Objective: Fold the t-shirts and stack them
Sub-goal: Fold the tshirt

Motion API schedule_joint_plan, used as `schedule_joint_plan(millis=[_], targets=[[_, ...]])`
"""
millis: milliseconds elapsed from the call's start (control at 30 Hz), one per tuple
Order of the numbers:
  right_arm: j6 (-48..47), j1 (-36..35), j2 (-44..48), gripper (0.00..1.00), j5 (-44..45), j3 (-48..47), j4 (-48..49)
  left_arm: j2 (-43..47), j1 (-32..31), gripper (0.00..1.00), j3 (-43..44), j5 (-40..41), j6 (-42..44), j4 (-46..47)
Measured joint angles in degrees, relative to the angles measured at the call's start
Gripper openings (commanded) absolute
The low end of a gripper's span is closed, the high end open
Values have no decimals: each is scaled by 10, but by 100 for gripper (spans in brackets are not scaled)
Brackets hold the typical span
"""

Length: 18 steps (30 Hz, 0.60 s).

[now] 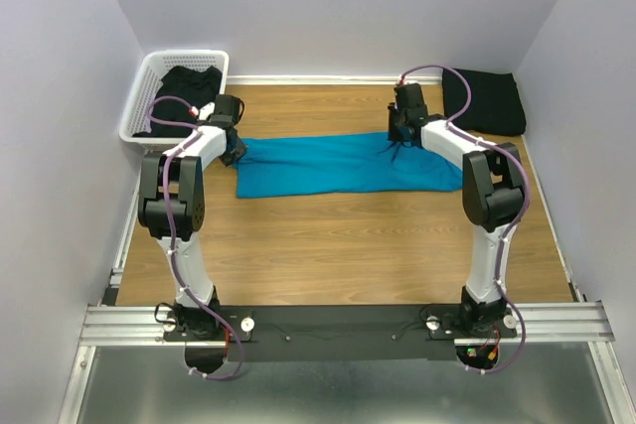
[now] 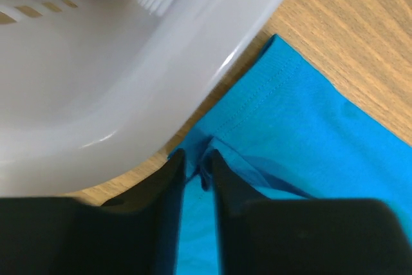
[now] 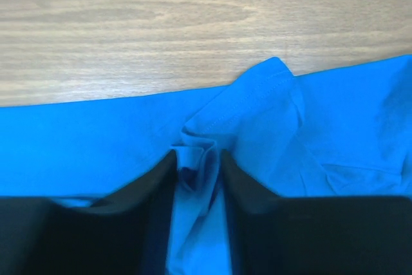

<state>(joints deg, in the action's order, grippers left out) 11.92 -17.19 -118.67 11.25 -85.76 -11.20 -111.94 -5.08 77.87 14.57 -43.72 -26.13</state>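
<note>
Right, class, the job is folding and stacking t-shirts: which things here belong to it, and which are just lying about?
Belong: bright teal-blue fabric t-shirt, being released by left gripper and right gripper; crumpled black fabric t-shirt, far left; folded black fabric t-shirt, far right.
Lying about: white plastic lattice basket; brown wooden table.

**Figure: No legible markings in any view**

From where I stand, no text, label, brand, number or sign can be read. The teal-blue t-shirt (image 1: 338, 164), the folded black t-shirt (image 1: 484, 101) and the white lattice basket (image 1: 189, 55) all show plain surfaces, in every view where they appear.
</note>
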Motion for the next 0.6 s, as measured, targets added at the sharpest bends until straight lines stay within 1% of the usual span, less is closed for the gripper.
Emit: schedule_joint_plan(millis=[33, 67, 133, 167, 200, 233, 300, 400, 500, 600], targets=[[-1, 3, 8, 49, -7, 3, 0, 3, 1, 46, 0, 0, 0, 0], [-1, 7, 16, 51, -12, 7, -1, 8, 2, 50, -1, 0, 2, 0], [-2, 19, 32, 53, -20, 11, -1, 24, 2, 54, -5, -3, 7, 1], [-4, 28, 41, 54, -26, 13, 0, 36, 2, 59, -7, -5, 8, 0], [-6, 38, 49, 54, -32, 13, 0, 43, 2, 61, -7, -8, 9, 1], [-8, 52, 56, 54, -41, 14, 1, 58, 2, 66, -9, -14, 10, 2], [-9, 73, 61, 54, -59, 14, 2, 85, 0, 69, -10, -23, 14, 5], [-9, 114, 61, 54, -112, 14, 3, 129, -8, 73, -25, -31, 18, 12], [-9, 148, 52, 54, -168, 14, 7, 174, -28, 73, -49, -42, 22, 21], [-10, 170, 32, 53, -213, 11, 8, 192, -55, 73, -70, -51, 25, 31]])
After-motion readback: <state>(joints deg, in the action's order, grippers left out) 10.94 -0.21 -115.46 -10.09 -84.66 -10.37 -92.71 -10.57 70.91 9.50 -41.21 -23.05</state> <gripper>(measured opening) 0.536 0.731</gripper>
